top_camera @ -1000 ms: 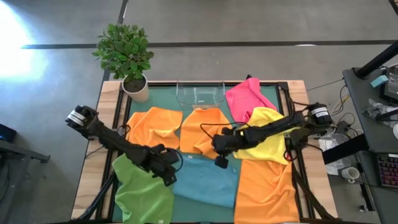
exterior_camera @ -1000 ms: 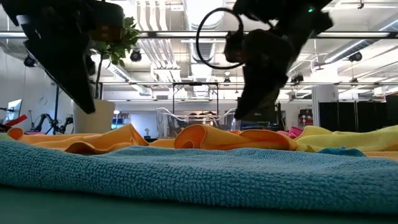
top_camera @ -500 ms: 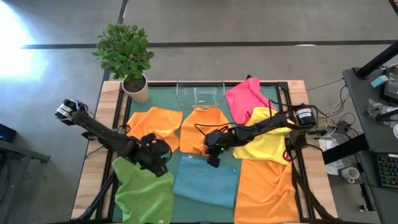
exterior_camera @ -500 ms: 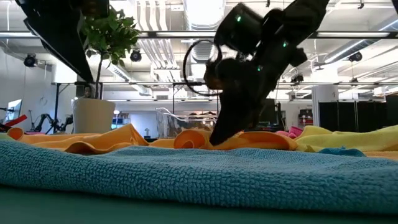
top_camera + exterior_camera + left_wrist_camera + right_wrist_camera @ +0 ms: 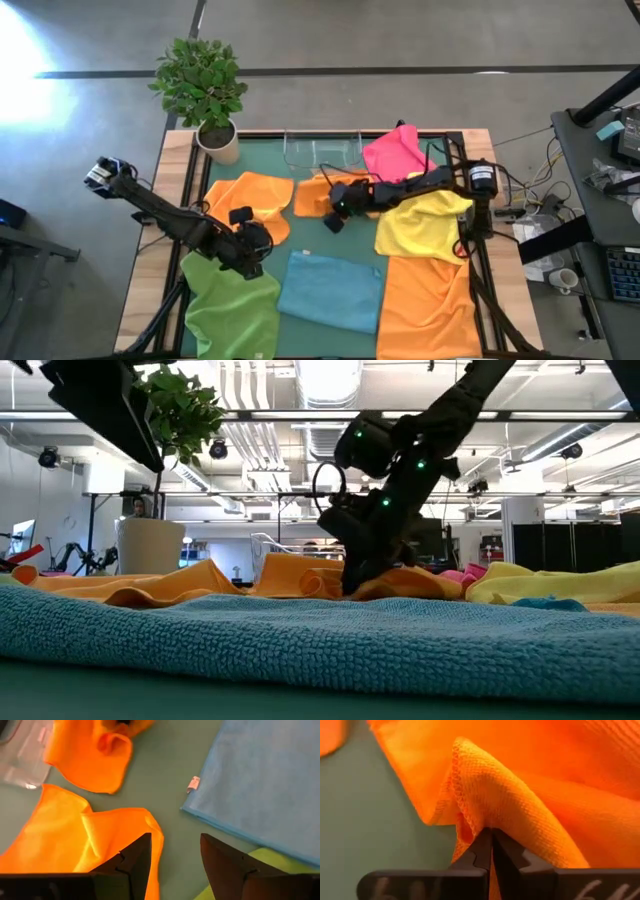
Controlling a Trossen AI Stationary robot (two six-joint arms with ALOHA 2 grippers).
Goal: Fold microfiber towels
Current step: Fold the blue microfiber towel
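The middle orange towel (image 5: 312, 193) lies doubled over on the green mat, just near of the clear tray (image 5: 322, 150). My right gripper (image 5: 334, 208) is shut on it. My left gripper (image 5: 250, 245) hangs open above the mat with nothing between its fingers, between the left orange towel (image 5: 250, 195), the green towel (image 5: 230, 305) and the light blue towel (image 5: 330, 290). The blue towel lies spread flat. The pink towel (image 5: 395, 155), the yellow towel (image 5: 420, 225) and a third orange towel (image 5: 430, 305) lie on the right. My right gripper pinches a bunched fold of the orange towel by its hemmed edge (image 5: 470, 822) between its two fingers. The fingers slant down, coming from the table's right. The held edge is raised a little (image 5: 300, 572); the rest of the towel lies on the mat.
A potted plant (image 5: 205, 90) stands at the far left corner. Bare green mat (image 5: 165, 780) shows between the orange towels and the blue one. The table's wooden rim (image 5: 175, 200) runs along both sides.
My right gripper, still shut, has gone toward the far edge and a little left, and lower. It has carried the middle orange towel's near edge over its far part, uncovering bare mat. My left gripper has risen and moved toward the far edge, still open.
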